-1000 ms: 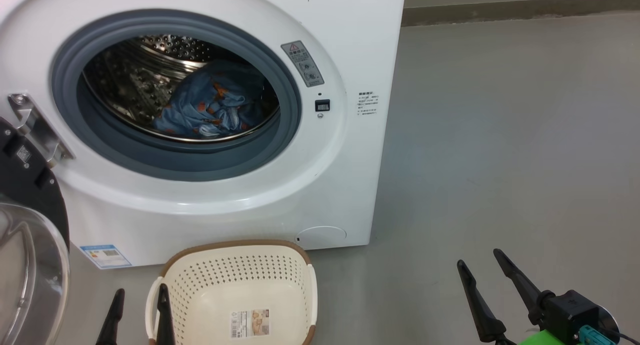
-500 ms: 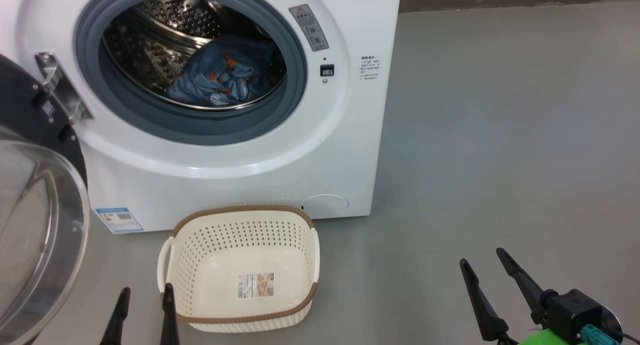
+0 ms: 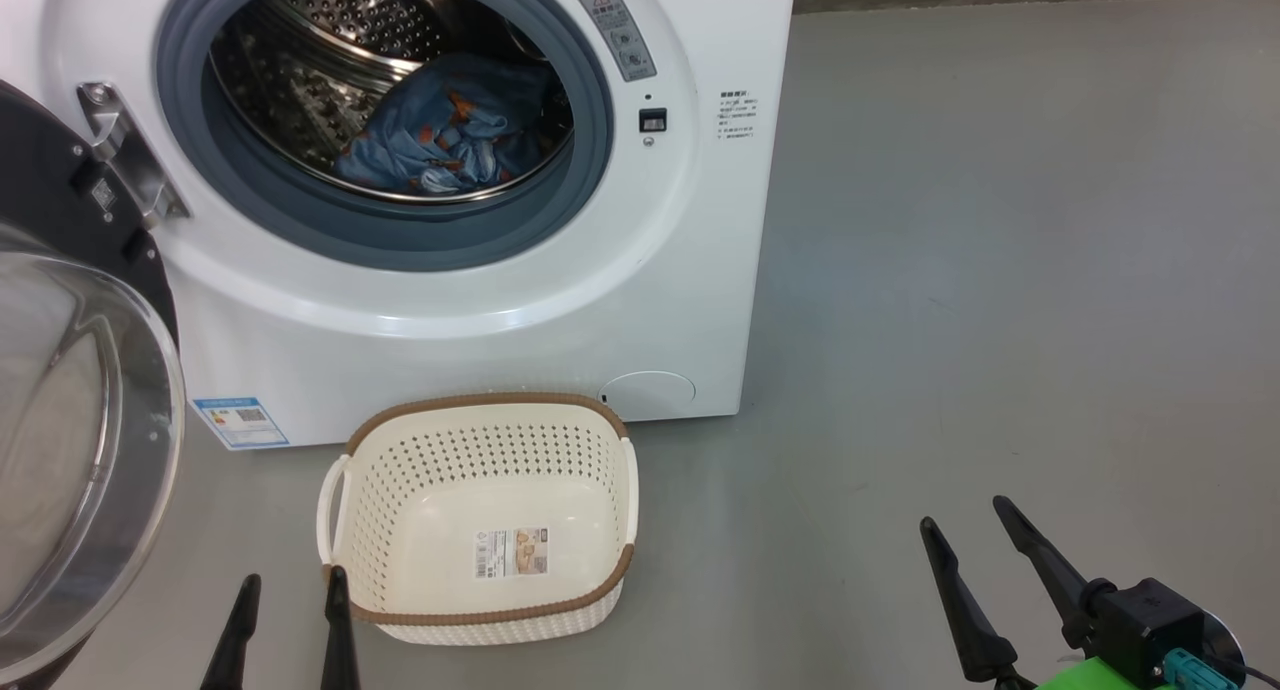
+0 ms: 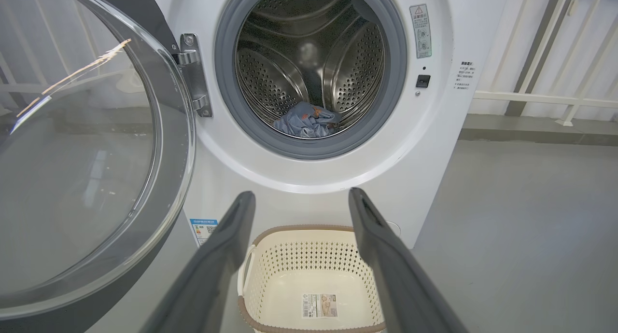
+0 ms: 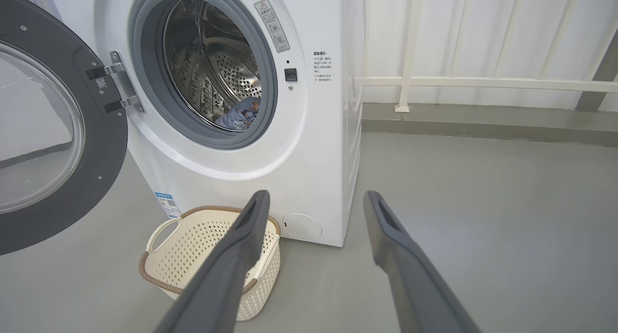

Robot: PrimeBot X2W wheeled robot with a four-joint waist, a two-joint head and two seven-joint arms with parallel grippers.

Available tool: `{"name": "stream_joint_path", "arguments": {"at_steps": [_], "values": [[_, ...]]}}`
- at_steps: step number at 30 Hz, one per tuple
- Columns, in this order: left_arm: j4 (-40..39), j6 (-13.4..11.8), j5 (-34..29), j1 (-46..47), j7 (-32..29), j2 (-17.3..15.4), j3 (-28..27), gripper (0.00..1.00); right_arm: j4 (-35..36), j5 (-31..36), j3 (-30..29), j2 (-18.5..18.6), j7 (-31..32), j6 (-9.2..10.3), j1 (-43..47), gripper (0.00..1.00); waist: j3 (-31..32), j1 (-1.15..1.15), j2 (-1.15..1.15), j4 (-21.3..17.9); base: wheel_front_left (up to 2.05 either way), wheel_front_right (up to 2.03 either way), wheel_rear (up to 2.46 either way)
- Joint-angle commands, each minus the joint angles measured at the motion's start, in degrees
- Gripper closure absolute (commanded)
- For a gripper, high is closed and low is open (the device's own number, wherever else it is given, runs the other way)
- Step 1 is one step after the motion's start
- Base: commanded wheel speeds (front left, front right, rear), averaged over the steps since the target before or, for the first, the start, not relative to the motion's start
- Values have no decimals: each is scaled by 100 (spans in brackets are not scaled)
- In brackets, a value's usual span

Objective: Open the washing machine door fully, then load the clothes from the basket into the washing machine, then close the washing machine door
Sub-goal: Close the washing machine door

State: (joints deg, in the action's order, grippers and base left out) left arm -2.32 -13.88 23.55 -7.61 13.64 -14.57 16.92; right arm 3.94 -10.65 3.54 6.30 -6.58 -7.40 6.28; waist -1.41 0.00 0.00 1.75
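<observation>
— Closing now?
— My left tool [image 3: 291, 576], right tool [image 3: 963, 513]: spread, empty. Light-blue printed clothes [image 3: 440, 135] lie inside the white washing machine [image 3: 700, 270]. I could slip off the glossy round black door [image 5: 106, 145], leaving it ajar.

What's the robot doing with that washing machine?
It's doing laundry. The blue clothes lie inside the washing machine, and the basket on the floor in front of it is empty. The round door hangs wide open on the robot's left. The left pincer and the right pincer are both open and hold nothing. The door has not yet been shut.
</observation>
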Motion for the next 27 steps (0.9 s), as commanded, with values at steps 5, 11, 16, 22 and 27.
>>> {"name": "stream_joint_path", "arguments": {"at_steps": [5, 11, 16, 22, 27], "values": [[-119, -27, 10, 283, 36, -115, -175, 0, 133, 27, 116, 35, -6, -9, -68, 0, 2, 0, 0, 4, 0, 0, 0], [-112, -37, 21, 292, 35, -110, -148, 0, 129, 26, 113, 41, -11, -9, -55, 0, 18, 0, 0, 31, 0, 0, 0], [-116, -43, 21, 299, 38, -118, -130, 0, 131, 20, 103, 52, -13, -9, -49, 0, 31, 0, 0, 77, 0, 0, 0], [-134, -41, 14, 340, 49, -112, -106, 0, 160, 25, 40, 40, -14, -9, -11, 0, 6, 0, 0, 310, 0, 0, 0], [-179, -65, 3, 334, 63, -129, -141, 0, 197, 26, 46, 57, -6, -9, -30, 0, -32, 0, 0, 589, 0, 0, 0]]}}
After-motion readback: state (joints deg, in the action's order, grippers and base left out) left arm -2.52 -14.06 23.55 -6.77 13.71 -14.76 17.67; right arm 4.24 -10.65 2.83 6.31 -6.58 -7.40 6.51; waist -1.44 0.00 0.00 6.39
